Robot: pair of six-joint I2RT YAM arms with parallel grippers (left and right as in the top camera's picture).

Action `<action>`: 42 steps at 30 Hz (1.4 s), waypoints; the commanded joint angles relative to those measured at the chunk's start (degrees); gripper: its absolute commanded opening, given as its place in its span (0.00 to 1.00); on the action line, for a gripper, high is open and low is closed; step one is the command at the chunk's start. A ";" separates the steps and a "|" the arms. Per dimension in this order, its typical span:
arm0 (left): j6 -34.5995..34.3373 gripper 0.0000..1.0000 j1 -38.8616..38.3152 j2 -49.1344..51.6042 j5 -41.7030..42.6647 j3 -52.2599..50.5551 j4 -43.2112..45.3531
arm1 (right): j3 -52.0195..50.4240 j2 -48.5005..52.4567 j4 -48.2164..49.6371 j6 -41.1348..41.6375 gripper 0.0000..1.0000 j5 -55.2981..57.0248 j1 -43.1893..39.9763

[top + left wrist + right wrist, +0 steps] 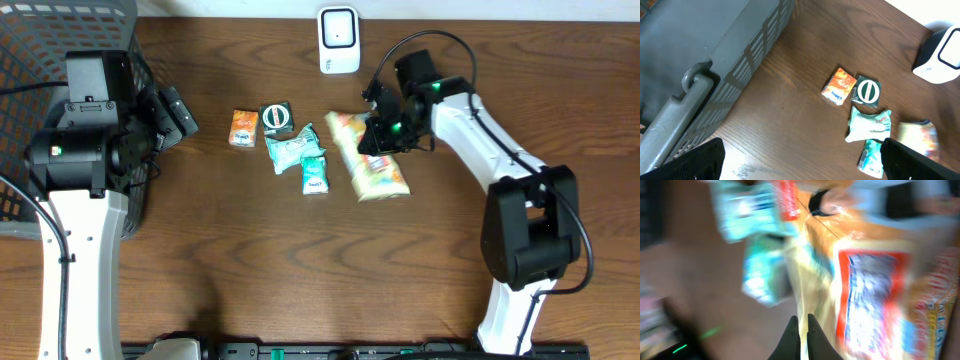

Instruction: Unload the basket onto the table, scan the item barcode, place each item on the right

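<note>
A yellow-orange snack bag (pixel 375 165) lies right of centre on the table. My right gripper (pixel 384 138) is down on the bag's right edge. In the blurred right wrist view its fingers (pixel 801 318) are pressed together with a thin pale fold of the snack bag (pixel 870 285) between them. The white barcode scanner (pixel 339 40) stands at the table's back edge, apart from the bag. My left gripper (pixel 176 112) hovers by the basket, wide open and holding nothing (pixel 807 165).
An orange packet (pixel 243 128), a dark packet with a round label (pixel 277 119), a teal-white pouch (pixel 291 148) and a small teal packet (pixel 314 174) lie left of the bag. A grey mesh basket (pixel 40 50) fills the far left corner.
</note>
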 commanded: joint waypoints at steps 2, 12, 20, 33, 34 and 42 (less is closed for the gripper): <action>-0.50 0.98 0.24 -0.33 -0.33 0.00 -0.11 | -1.33 -1.03 -1.75 -3.54 0.01 -18.16 -4.13; -0.50 0.98 0.24 -0.33 -0.33 0.00 -0.11 | -3.23 -1.81 -4.72 -4.17 0.10 3.69 -6.08; -0.50 0.98 0.24 -0.33 -0.33 0.00 -0.11 | -2.91 -6.64 -4.22 -1.05 0.43 12.22 -1.95; -0.50 0.98 0.24 -0.33 -0.33 0.00 -0.11 | -2.19 -13.70 -0.17 2.93 0.56 34.47 11.52; -0.50 0.97 0.24 -0.33 -0.33 0.00 -0.11 | -2.19 -13.33 -0.09 2.95 0.57 36.81 13.00; -0.50 0.98 0.24 -0.33 -0.33 0.00 -0.11 | -2.32 -9.97 0.00 5.53 0.99 51.69 21.29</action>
